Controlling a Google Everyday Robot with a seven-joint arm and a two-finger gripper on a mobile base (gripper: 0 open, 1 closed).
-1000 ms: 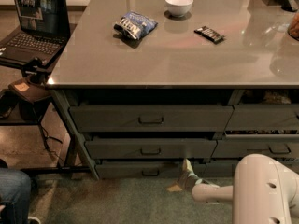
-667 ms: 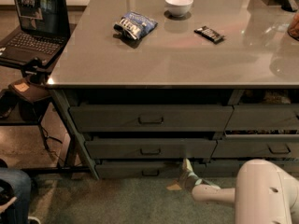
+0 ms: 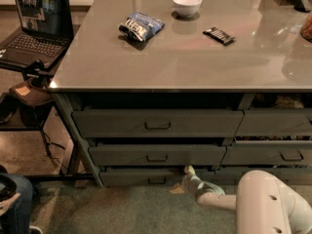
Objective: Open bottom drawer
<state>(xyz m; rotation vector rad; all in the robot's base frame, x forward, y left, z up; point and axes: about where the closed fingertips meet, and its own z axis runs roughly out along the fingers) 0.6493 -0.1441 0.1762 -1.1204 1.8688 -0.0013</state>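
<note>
End effector (image 3: 188, 174) low at bottom drawer (image 3: 127, 177) front, right of its handle (image 3: 157, 180); open. Placed there, likely, to pull front outward.

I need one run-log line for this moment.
pincer: low, by bottom drawer top edge, right of handle | handle: not gripped | drawer: not pulled out

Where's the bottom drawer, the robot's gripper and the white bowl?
bottom drawer (image 3: 136, 177), camera view, its front panel.
gripper (image 3: 188, 171), camera view, its tip, low by the bottom drawer.
white bowl (image 3: 187, 7), camera view, its outer side.
</note>
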